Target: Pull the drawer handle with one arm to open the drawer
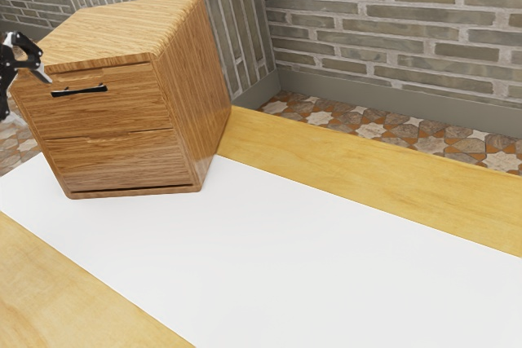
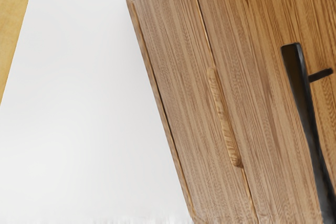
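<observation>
One wood-grain drawer [image 1: 122, 110] bears a slim black handle [image 1: 79, 90].

Wooden table [image 1: 383, 173], white mat [image 1: 269, 258] laid along its middle between two bare wood strips, wooden drawer cabinet [image 1: 122, 120] stood upright on the mat, at the exterior view's left.

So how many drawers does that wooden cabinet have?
2: the upper drawer, with a black bar handle, and the lower drawer beneath it, with a wooden handle.
</observation>
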`<move>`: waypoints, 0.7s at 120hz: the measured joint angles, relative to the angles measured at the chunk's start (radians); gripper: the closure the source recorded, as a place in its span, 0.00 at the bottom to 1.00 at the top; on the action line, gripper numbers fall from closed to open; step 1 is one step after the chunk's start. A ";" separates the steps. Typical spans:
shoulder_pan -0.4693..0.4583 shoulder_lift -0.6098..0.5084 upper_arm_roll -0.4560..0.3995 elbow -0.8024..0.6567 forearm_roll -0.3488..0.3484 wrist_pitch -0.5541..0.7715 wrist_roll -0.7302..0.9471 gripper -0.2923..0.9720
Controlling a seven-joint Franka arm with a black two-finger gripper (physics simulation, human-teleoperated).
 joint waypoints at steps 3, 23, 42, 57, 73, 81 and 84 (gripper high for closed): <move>0.055 -0.023 -0.021 -0.031 0.001 0.005 -0.017 0.26; 0.515 -0.137 -0.377 -0.172 -0.019 0.029 -0.113 0.26; 0.645 -0.098 -0.549 -0.173 -0.054 0.064 -0.182 0.26; 0.640 -0.004 -0.554 -0.115 -0.027 0.095 -0.225 0.25; 0.617 0.033 -0.598 -0.084 -0.010 0.134 -0.263 0.25; 0.621 0.041 -0.601 -0.082 -0.005 0.147 -0.279 0.25; 0.624 0.046 -0.601 -0.080 -0.004 0.151 -0.284 0.25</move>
